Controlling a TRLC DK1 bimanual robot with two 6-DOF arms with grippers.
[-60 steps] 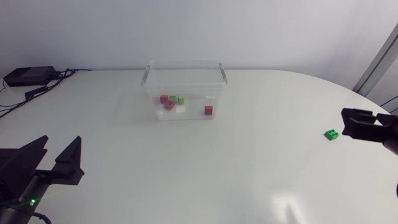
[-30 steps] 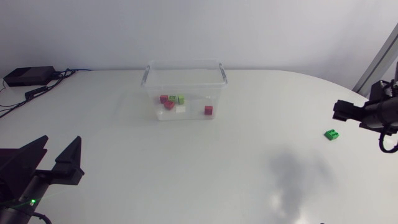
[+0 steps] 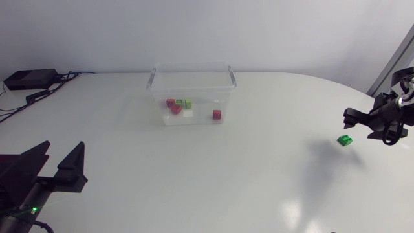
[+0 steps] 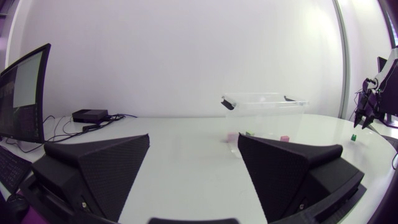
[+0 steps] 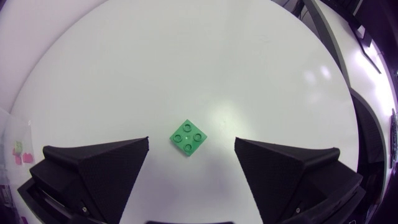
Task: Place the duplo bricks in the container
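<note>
The green brick [image 5: 188, 137] lies alone near the right edge of the surface [image 3: 259, 168], with bare room on every side. The right end effector [image 5: 191, 142] hangs over it, fingers [image 5: 99, 168] spread wide to either side, not touching it. From there to the open-topped container [image 3: 193, 89] at the middle of the rear edge, nothing stands in the way; its walls and rim are the only barrier. The left end effector [image 3: 63, 147] sits at the front left corner, well apart. A black box [image 3: 29, 79] and cables [image 3: 13, 110] crowd the rear left corner.
</note>
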